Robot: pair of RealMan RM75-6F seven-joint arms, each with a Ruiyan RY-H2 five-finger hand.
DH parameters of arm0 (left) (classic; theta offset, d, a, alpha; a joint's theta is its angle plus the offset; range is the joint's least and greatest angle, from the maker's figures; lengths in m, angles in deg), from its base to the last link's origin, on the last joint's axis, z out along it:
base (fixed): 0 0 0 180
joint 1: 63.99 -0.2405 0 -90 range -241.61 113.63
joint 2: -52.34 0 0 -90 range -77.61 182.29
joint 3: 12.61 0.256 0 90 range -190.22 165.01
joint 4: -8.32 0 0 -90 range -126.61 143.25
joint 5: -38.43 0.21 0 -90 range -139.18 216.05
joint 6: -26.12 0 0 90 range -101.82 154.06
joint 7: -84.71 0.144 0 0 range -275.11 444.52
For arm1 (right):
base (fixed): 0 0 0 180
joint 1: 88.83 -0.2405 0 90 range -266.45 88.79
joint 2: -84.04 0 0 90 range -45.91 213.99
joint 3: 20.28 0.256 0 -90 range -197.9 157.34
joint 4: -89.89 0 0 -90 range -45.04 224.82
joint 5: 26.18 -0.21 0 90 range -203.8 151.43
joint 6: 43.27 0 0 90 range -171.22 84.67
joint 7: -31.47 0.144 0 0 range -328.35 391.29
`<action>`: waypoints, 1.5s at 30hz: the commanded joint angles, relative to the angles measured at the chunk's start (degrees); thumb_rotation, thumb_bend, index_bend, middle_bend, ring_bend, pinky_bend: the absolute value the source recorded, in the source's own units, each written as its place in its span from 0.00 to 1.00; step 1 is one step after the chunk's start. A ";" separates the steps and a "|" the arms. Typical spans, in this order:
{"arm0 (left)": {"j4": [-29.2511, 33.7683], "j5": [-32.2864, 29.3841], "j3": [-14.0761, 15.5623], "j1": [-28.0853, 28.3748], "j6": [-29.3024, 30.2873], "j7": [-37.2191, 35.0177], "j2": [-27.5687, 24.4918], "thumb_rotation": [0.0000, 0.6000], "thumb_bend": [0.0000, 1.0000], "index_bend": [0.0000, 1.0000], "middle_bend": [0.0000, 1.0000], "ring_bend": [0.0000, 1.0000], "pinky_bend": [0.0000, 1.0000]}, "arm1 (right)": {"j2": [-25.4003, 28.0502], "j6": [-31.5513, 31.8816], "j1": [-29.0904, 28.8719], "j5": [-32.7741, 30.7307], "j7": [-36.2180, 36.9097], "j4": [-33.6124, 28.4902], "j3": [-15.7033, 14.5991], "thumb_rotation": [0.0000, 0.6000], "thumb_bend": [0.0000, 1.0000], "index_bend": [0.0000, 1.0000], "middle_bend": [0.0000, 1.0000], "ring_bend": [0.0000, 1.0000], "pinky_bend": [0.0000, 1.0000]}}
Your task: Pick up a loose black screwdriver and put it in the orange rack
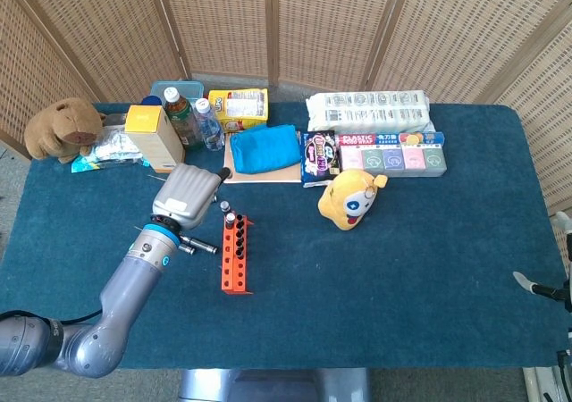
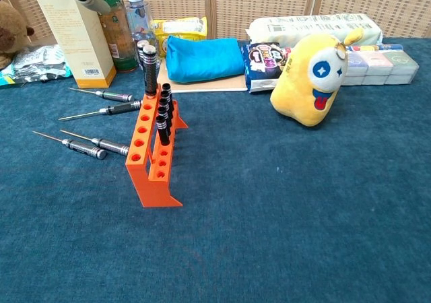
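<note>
**Ana:** Screwdriver (image 2: pixel 149 67) is standing upright in the far end hole of the orange rack (image 2: pixel 152 151), handle up, and nothing is gripping it in the chest view.

**Ben:** And the left hand (image 1: pixel 188 195)?

**Ana:** It is hovering just beside the rack's far end in the head view, knuckles toward the camera. The fingers are hiding underneath, so I cannot tell whether they are released or clenched. At the top of the chest view only two grey fingertips are showing, apart from the handle.

**Ben:** What is worrying you?

**Ana:** The handle is sitting higher than the seated row (image 2: pixel 163 114) beside it, so I am guessing the shaft is not fully down. Any sideways brush from the hand could be tipping it out or toppling the rack, which looks light and narrow.

**Ben:** Anything else?

**Ana:** Loose screwdrivers (image 2: pixel 101 109) are lying on the bench (image 2: pixel 289 202) to the rack's left, right under the arm's path. A low sweep could be rolling them away. The bottles (image 2: pixel 138 17) and the yellow box (image 2: pixel 67 34) are standing close behind, too.

**Ben:** The right hand?

**Ana:** Two fingers are poking in at the head view's edge; they are wide open.
</note>
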 commanded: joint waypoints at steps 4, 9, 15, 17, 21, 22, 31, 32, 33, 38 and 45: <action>-3.42 8.79 1.36 -2.08 -0.95 -2.28 4.08 1.00 0.33 0.23 1.00 1.00 0.99 | -0.11 -0.13 -0.07 0.03 -0.21 0.03 -0.08 1.00 0.10 0.01 0.16 0.13 0.07; -5.80 9.83 1.63 -1.26 -1.90 -0.79 7.73 1.00 0.32 0.23 1.00 1.00 0.99 | -0.08 -0.07 -0.03 -0.20 -0.15 0.13 0.04 1.00 0.10 0.01 0.16 0.13 0.07; -7.69 8.80 1.44 0.18 -1.49 1.72 12.06 1.00 0.31 0.22 1.00 1.00 0.99 | 0.09 -0.15 0.03 -0.33 0.22 0.15 0.14 1.00 0.10 0.01 0.16 0.13 0.07; -7.86 8.18 1.27 0.53 -1.08 2.49 12.81 1.00 0.31 0.22 1.00 1.00 0.99 | 0.11 -0.08 0.08 -0.26 0.27 0.15 0.13 1.00 0.10 0.01 0.16 0.13 0.07; -8.24 6.88 1.21 1.05 -0.59 3.95 13.73 1.00 0.31 0.22 1.00 1.00 0.99 | 0.20 0.08 0.16 -0.29 0.45 0.17 0.22 1.00 0.10 0.01 0.16 0.13 0.07; -8.40 6.57 1.21 1.13 -0.51 4.26 13.96 1.00 0.31 0.22 1.00 1.00 0.99 | 0.22 0.07 0.17 -0.34 0.52 0.17 0.25 1.00 0.10 0.01 0.16 0.13 0.07; -10.15 4.25 1.38 1.72 -0.70 6.15 15.67 1.00 0.31 0.22 1.00 1.00 0.99 | 0.24 0.02 0.16 -0.62 0.49 0.32 0.41 1.00 0.10 0.01 0.16 0.13 0.07; -10.25 3.93 1.39 1.79 -0.60 6.41 15.73 1.00 0.31 0.22 1.00 1.00 0.99 | 0.24 -0.03 0.15 -0.65 0.55 0.34 0.42 1.00 0.10 0.01 0.16 0.13 0.07; -10.36 3.74 1.41 1.84 -0.39 6.70 15.76 1.00 0.31 0.22 1.00 1.00 0.99 | 0.25 -0.09 0.16 -0.68 0.63 0.38 0.43 1.00 0.10 0.01 0.16 0.13 0.07; -10.20 3.06 1.64 1.64 0.53 7.60 15.72 1.00 0.31 0.22 1.00 1.00 0.99 | 0.25 -0.19 0.11 -0.62 0.75 0.49 0.45 1.00 0.10 0.01 0.16 0.13 0.07; -8.69 2.66 1.47 1.15 2.01 8.45 14.23 1.00 0.31 0.22 1.00 1.00 0.99 | 0.39 0.20 0.26 -0.51 0.73 0.20 0.52 1.00 0.10 0.01 0.16 0.13 0.07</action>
